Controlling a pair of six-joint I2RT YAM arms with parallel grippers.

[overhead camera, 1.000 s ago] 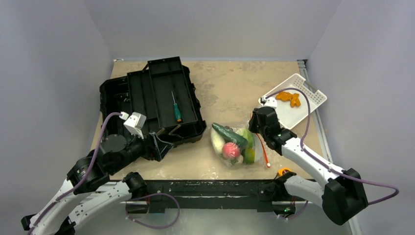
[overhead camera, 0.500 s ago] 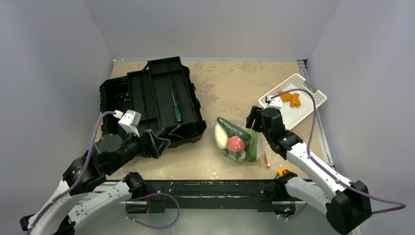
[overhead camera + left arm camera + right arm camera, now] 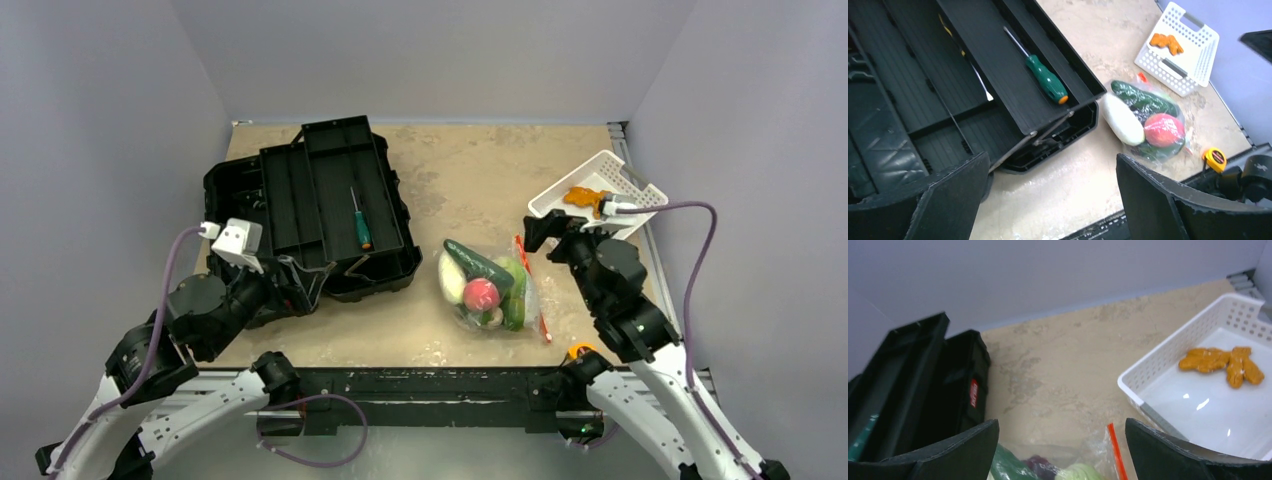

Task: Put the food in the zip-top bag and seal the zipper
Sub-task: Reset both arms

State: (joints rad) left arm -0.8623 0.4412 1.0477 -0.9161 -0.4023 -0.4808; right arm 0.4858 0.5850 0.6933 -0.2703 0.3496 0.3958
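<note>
Crinkly clear plastic zip-top bag (image 3: 528, 290) lies centre-right in the top view, with the small toy food (image 3: 480, 294) inside.

Thin orange-red zipper strip (image 3: 541, 312) runs top to bottom along the bag's right edge, just below and left of the right gripper (image 3: 545, 232). Its jaws are spread wide and hold nothing.

Left gripper (image 3: 305, 280) is likewise spread and empty. It hangs over the black plastic toolbox (image 3: 300, 190), well apart from the bag, so the right arm is nearer.

Small red label (image 3: 973, 392) on the toolbox has writing too small to read. Whether the zipper is sealed I cannot tell.
</note>
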